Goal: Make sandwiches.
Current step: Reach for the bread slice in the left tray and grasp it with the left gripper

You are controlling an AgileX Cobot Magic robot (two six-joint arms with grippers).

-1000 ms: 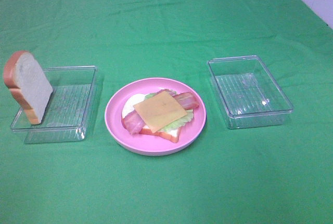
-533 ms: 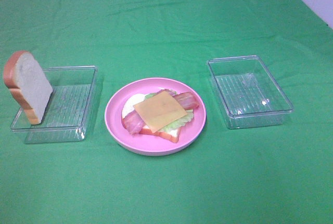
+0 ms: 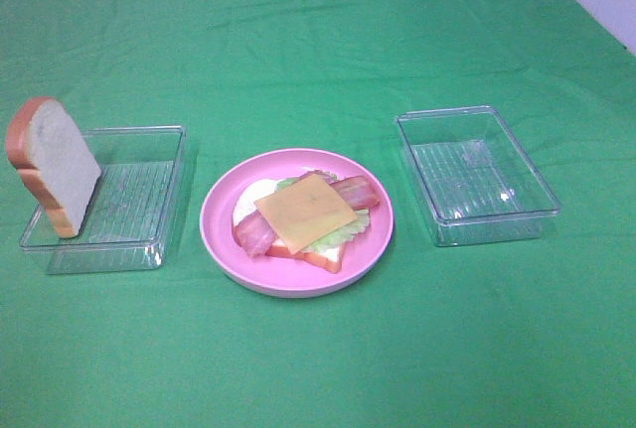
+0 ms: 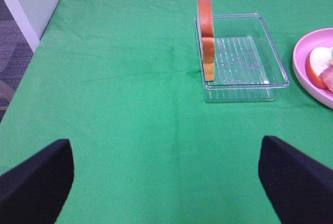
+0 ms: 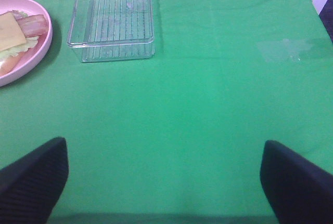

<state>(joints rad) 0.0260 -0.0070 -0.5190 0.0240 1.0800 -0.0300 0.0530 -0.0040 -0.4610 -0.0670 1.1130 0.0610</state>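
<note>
Both claws stand wide apart and hold nothing. Left gripper [image 4: 165, 177] shows only its two dark fingertips [image 4: 36, 174] at the edge of its wrist view, with bare green cloth [image 3: 318, 51] between them; right gripper [image 5: 165, 180] looks the same, its fingertips [image 5: 299, 180] spread over empty cloth. Neither arm appears in the high view.

At the middle of the table sits the open sandwich [image 3: 303, 217] on a round pink plate [image 3: 224, 239]. Its bottom bread slice shows white at the left and orange-brown crust at the near edge. A pale green lettuce leaf [image 3: 343, 234] peeks out over that, reddish-pink bacon strips [image 3: 358, 190] run diagonally across, and a yellow cheese square [image 3: 305, 210] lies on top, turned cornerwise. No top slice covers it.

The second bread slice [image 3: 55, 165] stands nearly upright, leaning at the far left end of the left clear tray [image 3: 149, 200], its white face turned toward the plate and its crust rising above the tray wall. From the left wrist view the slice [image 4: 206, 34] is seen edge-on against the tray's wall.

On the other side of the plate, set apart from it, lies the right clear tray [image 3: 477, 175], ribbed on its floor and with nothing in it. The two trays flank the plate, none of the three touching.
</note>
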